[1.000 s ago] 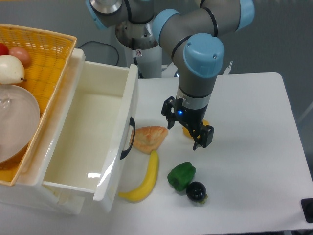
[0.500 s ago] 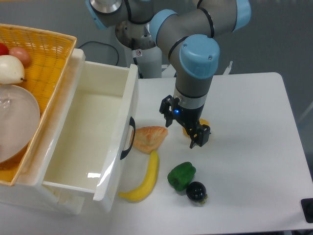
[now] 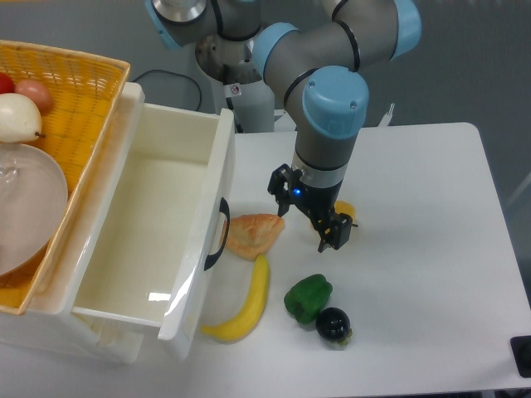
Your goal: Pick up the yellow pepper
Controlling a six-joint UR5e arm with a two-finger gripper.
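Leftward the hand (image 3: 308,211) shifted — one yellow pepper (image 3: 345,209) beside it.

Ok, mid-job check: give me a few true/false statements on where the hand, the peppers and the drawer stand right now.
1. The yellow pepper lies mostly hidden behind the hand. True.
2. The green pepper sits inside the white drawer. False: it lies on the table, beside the dark round fruit.
3. The drawer is pulled open and looks empty. True.
4. The banana is in the wicker basket. False: it lies on the table, below the croissant.
5. The hand has lifted the yellow pepper clear of the table. False: the pepper appears to rest on the table.
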